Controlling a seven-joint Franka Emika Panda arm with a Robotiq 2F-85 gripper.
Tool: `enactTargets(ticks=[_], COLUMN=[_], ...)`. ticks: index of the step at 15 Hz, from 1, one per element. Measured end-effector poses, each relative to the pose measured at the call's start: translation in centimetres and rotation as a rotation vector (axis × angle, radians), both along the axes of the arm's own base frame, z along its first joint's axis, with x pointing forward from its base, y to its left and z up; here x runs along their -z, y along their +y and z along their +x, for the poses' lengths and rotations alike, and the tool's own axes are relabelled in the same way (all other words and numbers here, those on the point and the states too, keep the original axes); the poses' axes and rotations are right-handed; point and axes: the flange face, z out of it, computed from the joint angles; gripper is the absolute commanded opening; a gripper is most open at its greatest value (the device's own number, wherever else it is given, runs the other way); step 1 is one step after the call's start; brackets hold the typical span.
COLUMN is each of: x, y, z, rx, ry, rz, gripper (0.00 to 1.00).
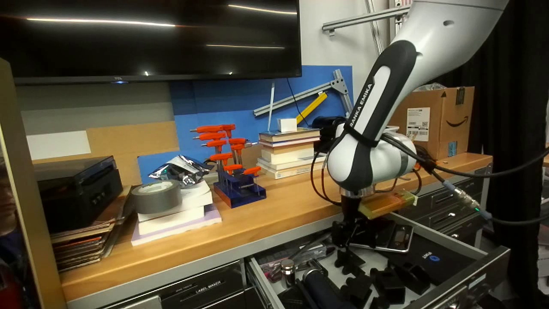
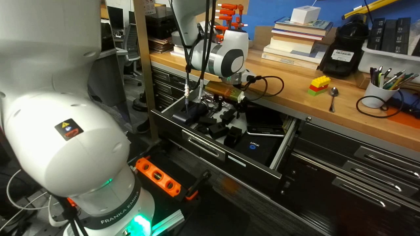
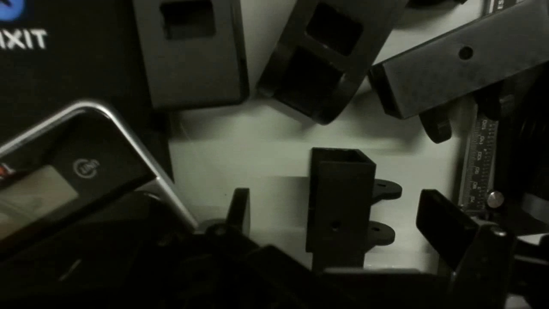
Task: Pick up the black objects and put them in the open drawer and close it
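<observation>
Drawer [image 2: 252, 170] open. Gripper [image 3: 339, 212] over drawer floor, fingers wide, black block [image 3: 343, 189] between them, touching neither. More black blocks [image 2: 218, 130] near drawer front; flat iFixit case [image 2: 259, 149], silver-edged device [image 3: 103, 150] also in drawer; books [image 2: 292, 46] on bench [image 2: 295, 88] behind drawer.

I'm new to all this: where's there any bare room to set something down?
On the worktop, between the book stack, toy bricks and drawer. Inside the drawer, a pale patch lies between the silver-edged device and tabbed black block, though the end effector hangs there. Black objects crowd the drawer's front.
</observation>
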Motion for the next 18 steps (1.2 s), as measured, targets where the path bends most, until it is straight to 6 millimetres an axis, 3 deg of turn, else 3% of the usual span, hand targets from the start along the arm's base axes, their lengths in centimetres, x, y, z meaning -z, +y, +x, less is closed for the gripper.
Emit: enactTargets(ticks=[5, 9, 13, 18], x=[-4.3, -6.1, -5.7, -3.7], y=[-2.1, -2.2, -1.5, -0.4], z=[-3.3, -7.3, -11.2, -15.9], rx=[0.277, 0.5, 0.717, 0.964], ry=[0.046, 0.104, 0.173, 0.292], rz=[-0.054, -0.122, -0.173, -0.221], gripper=[1.0, 1.0, 1.0, 1.0])
